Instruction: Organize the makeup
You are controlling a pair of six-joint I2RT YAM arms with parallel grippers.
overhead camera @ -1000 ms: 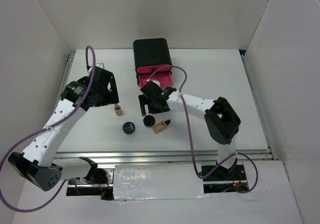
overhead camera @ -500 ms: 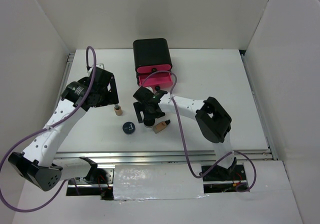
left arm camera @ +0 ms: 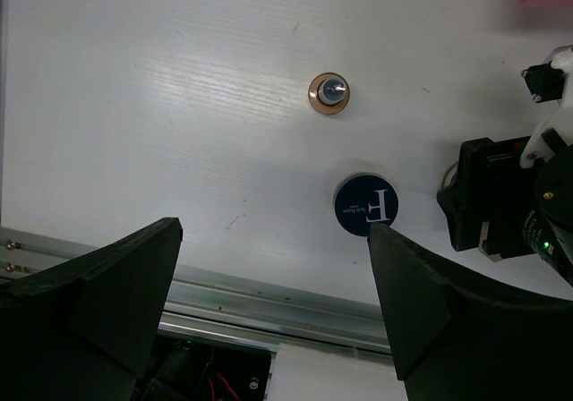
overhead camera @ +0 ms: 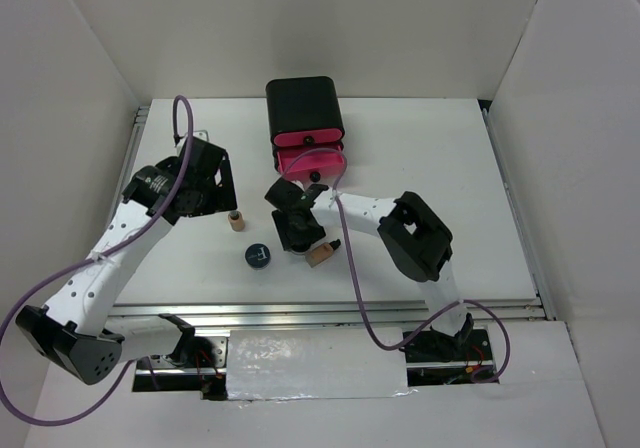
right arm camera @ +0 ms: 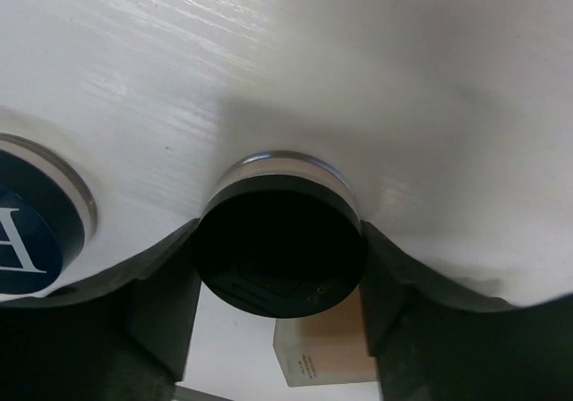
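Two-finger right hand (right arm camera: 277, 280) low, clasping jar (right arm camera: 277, 240) | left hand (left arm camera: 273, 302) raised, spread

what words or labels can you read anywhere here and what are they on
"F": large white letter on the lid of the dark-blue compact.
Small white print beside that letter: too small to read.
Print on the beige bottle lying on its side: too blurred to read.
Nothing else is legible.

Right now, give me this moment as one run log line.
left gripper: open | right gripper: jaws flank black-lidded jar, grip unclear | pink drawer: open
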